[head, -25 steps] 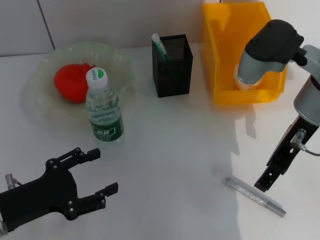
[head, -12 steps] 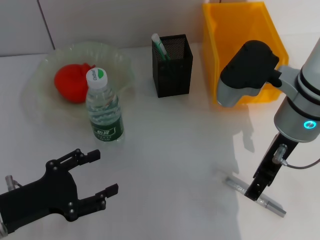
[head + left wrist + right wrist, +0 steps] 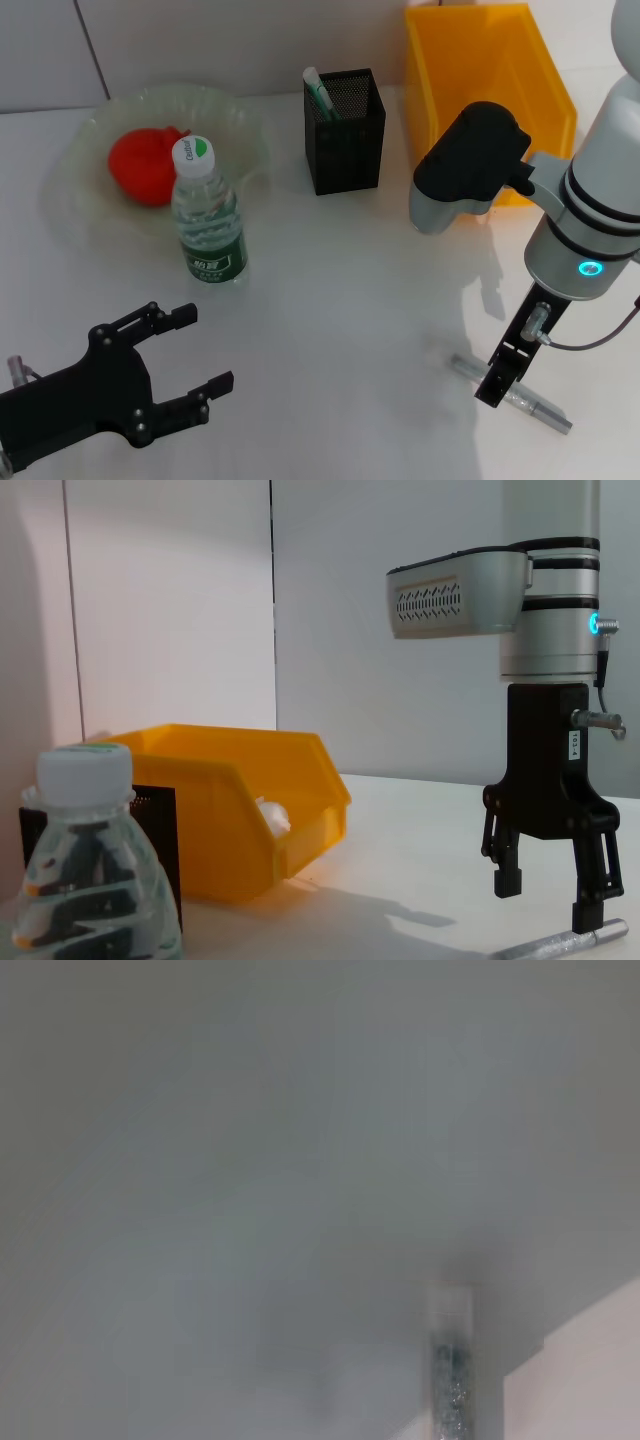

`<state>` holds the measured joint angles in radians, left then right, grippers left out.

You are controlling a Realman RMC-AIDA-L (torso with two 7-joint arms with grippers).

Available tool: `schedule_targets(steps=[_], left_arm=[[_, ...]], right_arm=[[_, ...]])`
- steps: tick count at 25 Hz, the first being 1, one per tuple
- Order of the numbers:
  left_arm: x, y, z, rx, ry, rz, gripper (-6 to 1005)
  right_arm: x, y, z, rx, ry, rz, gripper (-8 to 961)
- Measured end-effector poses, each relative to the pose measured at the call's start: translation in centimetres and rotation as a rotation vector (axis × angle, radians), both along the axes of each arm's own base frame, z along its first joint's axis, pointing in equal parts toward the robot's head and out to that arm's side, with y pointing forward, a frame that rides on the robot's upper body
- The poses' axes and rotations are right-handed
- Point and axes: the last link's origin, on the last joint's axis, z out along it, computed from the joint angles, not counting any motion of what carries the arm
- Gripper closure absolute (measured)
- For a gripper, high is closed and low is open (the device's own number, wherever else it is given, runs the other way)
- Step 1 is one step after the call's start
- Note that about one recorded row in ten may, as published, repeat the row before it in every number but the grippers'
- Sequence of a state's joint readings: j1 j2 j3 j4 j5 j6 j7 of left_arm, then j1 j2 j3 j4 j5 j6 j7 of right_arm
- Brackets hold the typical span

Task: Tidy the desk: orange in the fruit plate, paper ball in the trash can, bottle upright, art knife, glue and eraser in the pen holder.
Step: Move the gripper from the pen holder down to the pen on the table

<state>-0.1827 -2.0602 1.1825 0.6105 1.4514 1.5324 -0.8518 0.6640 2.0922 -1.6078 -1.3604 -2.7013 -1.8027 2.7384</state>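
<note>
Right gripper (image 3: 552, 905) at table's 4 o'clock, fingers spread, empty, straddling art knife (image 3: 535, 404) lying flat. Left gripper (image 3: 205, 350) at 8 o'clock, agape, empty. Bottle (image 3: 208, 215) upright; orange (image 3: 143, 164) in fruit plate (image 3: 240, 115).

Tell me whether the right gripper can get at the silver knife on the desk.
Probably yes: the right gripper hangs open right over the knife, one fingertip nearly on it, with nothing between them.

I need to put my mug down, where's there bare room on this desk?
Bare: the middle, between bottle, pen holder and right gripper; also in front of the trash can. Crowded: fruit plate with bottle, the left gripper, and the silver stick under the right gripper.
</note>
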Motion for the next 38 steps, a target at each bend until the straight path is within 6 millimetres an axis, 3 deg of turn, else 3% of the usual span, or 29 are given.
schedule_targets(steps=[17,38], left_arm=[[-0.4,-0.4,0.2,0.000,0.006,-0.002,187],[-0.2,-1.0,0.3,-0.015,-0.009,-0.017,187]], right_arm=[[1.1,0.0,-1.0,0.031,-0.002,-0.029,180],[1.2,-0.3,-2.0,0.030,0.004,-0.026,431]])
